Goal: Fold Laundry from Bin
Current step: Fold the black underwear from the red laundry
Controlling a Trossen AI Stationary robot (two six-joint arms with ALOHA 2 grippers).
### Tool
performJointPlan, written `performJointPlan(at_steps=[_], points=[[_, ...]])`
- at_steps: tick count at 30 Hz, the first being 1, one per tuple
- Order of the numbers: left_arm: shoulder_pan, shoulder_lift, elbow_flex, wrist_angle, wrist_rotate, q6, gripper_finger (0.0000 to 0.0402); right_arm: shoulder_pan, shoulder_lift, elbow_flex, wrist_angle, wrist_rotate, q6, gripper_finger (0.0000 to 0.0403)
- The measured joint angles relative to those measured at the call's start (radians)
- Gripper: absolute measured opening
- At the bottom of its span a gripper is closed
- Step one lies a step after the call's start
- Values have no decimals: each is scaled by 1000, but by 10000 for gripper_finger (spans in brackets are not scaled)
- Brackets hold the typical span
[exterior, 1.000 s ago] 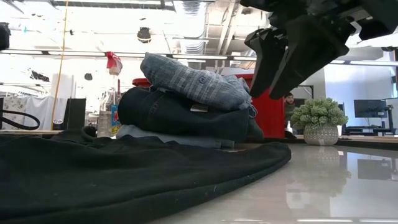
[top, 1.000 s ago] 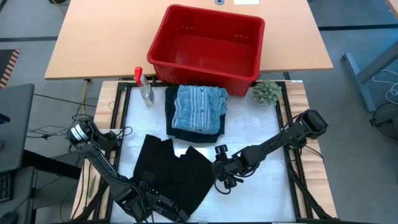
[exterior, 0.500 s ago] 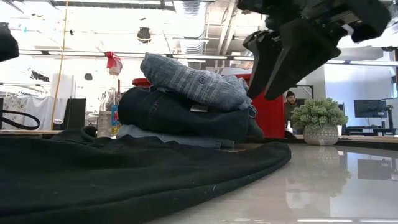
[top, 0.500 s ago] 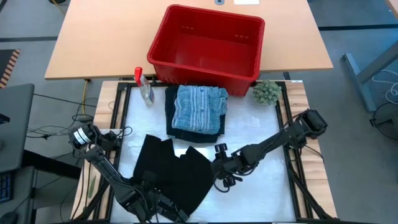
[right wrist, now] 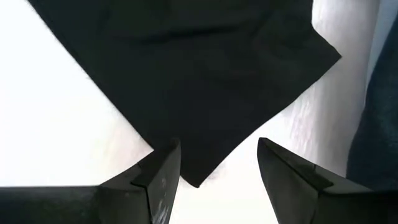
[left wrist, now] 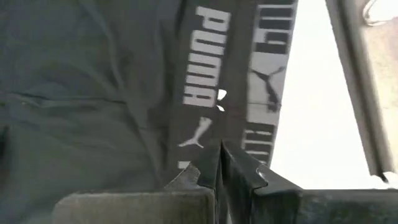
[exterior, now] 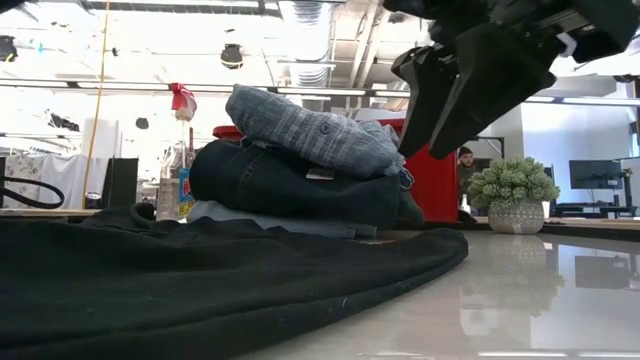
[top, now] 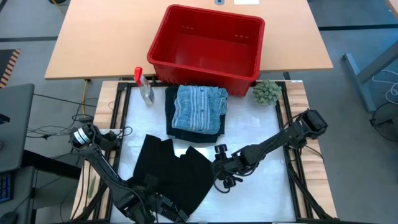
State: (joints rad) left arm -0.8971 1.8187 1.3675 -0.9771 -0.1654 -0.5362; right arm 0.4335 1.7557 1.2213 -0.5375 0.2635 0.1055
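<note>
A black garment (top: 171, 174) lies spread on the white table, near the front; it also shows in the low view (exterior: 200, 280). Behind it stands a folded stack: a grey-blue striped garment (top: 199, 107) on a dark one (top: 186, 130), with a light blue layer at the bottom (exterior: 260, 222). The red bin (top: 205, 43) stands behind the stack. My left gripper (top: 152, 200) is shut and empty above the black garment at its near edge. My right gripper (top: 222, 171) hangs open above the garment's right corner (right wrist: 199, 177), with a finger on either side and touching nothing. My left gripper has its two fingers shut together above the black garment's band with white PUMA lettering (left wrist: 208, 140), at the garment's near edge. The fingers hover above the band. The garment lies on the table.
A clear spray bottle with a red top (top: 144, 87) stands left of the stack. A small green plant (top: 267, 92) stands to the right of the bin. Bare white table (top: 261, 134) lies right of the stack. A person (exterior: 467, 165) shows far behind the table.
My right gripper has not moved, staying open above the black garment's corner. The garment has not moved.
</note>
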Motion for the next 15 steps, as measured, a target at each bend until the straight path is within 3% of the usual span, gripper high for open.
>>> performJointPlan(at_steps=[7, 11, 15], points=[[-35, -1, 16, 5, 79, -107, 0, 10, 0, 0, 0, -3, 20, 239], [-72, -1, 16, 91, -51, -298, 0, 13, 0, 0, 22, -7, 27, 239], [-87, -1, 16, 154, -232, -588, 9, 4, 0, 0, 137, -6, 27, 239]])
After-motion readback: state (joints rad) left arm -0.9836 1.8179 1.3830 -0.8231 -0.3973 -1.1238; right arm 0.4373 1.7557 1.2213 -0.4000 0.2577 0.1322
